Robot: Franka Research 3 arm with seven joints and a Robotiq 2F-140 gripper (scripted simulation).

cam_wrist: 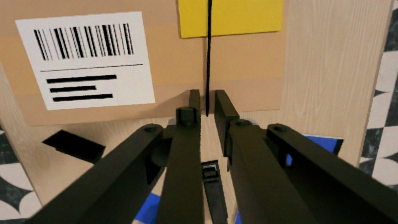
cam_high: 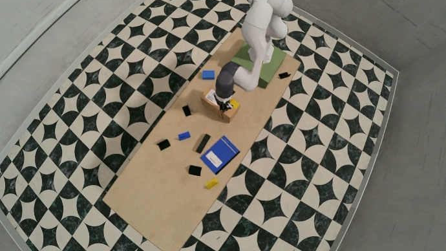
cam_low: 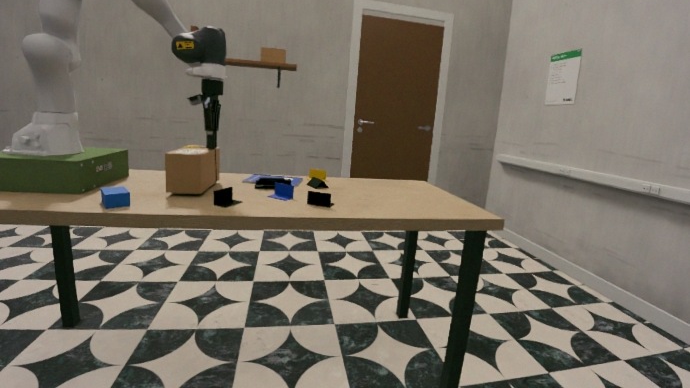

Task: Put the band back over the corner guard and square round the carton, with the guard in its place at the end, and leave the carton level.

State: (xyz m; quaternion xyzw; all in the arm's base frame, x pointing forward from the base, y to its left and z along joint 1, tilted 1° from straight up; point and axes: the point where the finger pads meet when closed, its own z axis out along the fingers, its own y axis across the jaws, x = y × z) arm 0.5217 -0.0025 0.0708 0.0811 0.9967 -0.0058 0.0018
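Observation:
The brown carton (cam_high: 210, 105) (cam_low: 188, 173) (cam_wrist: 250, 60) sits flat on the table, its label facing up. The yellow corner guard (cam_high: 234, 103) (cam_wrist: 250, 17) lies on the carton's top, toward the far long edge in the wrist view; its far part is out of that view. The thin black band (cam_wrist: 208, 65) (cam_low: 216, 162) crosses over the guard and runs nearly straight over the top to the near edge. My gripper (cam_wrist: 206, 103) (cam_low: 211, 147) points down at that edge. Its fingers are slightly apart, one either side of the band, with small gaps showing. The band's underside run is hidden.
A black angle piece (cam_high: 186, 110) (cam_low: 224, 196), a blue one (cam_high: 184, 135), a dark bar (cam_high: 203, 143) and a blue folder (cam_high: 220, 155) lie beyond the carton. A yellow piece (cam_high: 211, 183) lies farther off. A blue block (cam_high: 208, 74) (cam_low: 116, 197) lies near the green base (cam_high: 275, 66).

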